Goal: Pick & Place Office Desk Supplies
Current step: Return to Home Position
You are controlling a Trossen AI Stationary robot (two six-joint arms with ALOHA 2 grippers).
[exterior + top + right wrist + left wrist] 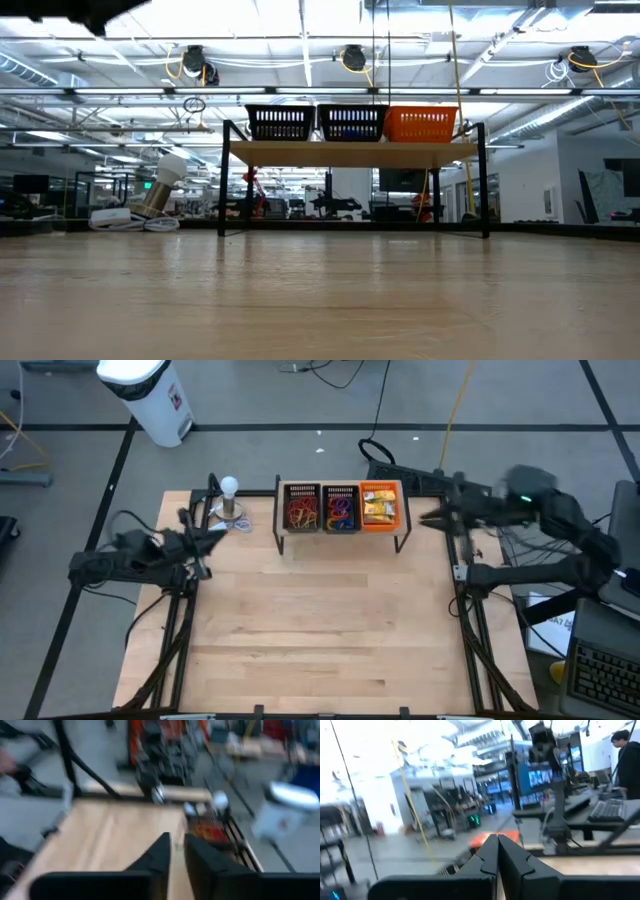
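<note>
All three bins sit on the shelf [350, 153] at the table's [320, 630] 12 o'clock. The rubber bands [300, 513] fill the two black bins [340, 508] and the yellow packets [378, 510] lie in the orange bin [392, 520], so the sorting looks finished. The step in hand seems to be pulling the arms back to rest. Judging by that, the next move calls only for folding each arm clear of the shelf without clipping it.

The left gripper [207, 538] hangs at about 10 o'clock, near the white ball on its stand [230, 487]. It points across the table, its tips pressed together and holding nothing. The right gripper [432, 518] hovers at about 2 o'clock, just beside the shelf's end, and it aims inward. A narrow gap shows between its tips, and it is empty too.
</note>
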